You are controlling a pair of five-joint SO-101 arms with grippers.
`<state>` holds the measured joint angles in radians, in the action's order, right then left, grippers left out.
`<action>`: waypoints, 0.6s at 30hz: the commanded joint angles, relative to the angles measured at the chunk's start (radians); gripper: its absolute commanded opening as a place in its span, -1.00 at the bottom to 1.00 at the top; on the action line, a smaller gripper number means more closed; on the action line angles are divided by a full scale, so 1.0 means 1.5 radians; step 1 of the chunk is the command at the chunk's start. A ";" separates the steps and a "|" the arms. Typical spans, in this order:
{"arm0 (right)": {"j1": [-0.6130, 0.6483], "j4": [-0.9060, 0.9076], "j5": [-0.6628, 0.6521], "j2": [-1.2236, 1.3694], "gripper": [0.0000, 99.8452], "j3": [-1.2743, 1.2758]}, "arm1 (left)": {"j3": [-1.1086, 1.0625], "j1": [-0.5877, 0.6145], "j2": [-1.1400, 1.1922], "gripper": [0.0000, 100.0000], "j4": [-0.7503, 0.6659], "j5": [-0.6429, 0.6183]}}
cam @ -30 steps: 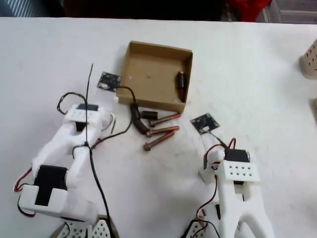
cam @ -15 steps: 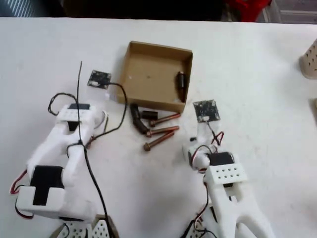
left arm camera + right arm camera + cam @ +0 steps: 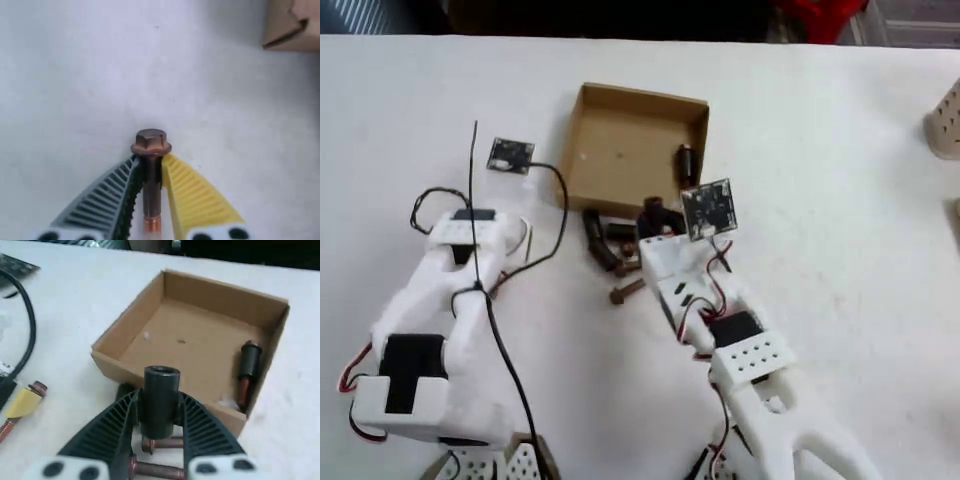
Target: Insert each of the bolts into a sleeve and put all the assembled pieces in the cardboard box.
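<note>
Swinging in: right gripper (image 3: pixel 159 405) clamped on sleeve (image 3: pixel 161 382), now by cardboard box (image 3: pixel 125 335) | left gripper (image 3: pixel 151 167) clamping bolt (image 3: pixel 151 145)

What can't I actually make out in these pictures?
High view: the right arm covers most of the loose bolts; their count is unclear.
High view: its camera board hides the assembled piece's lower end.
Left wrist view: the edge cuts off most of the cardboard box.
Right wrist view: the right gripper and its sleeve hide parts of those bolts.
</note>
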<state>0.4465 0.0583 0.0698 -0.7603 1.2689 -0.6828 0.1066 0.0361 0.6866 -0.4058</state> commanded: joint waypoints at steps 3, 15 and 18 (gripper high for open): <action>0.007 -0.137 0.006 0.062 -0.97 -0.008 | 0.024 0.009 -0.037 -0.95 -0.010 0.006; 0.015 -0.534 0.006 0.363 -0.97 -0.110 | 0.024 0.009 -0.036 -0.95 -0.013 0.006; 0.022 -0.571 0.005 0.428 -0.97 -0.144 | 0.024 0.009 -0.036 -0.95 -0.014 0.006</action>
<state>0.4618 -0.7273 0.0698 -0.1726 1.1370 -0.6828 0.1066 0.0361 0.6866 -0.4058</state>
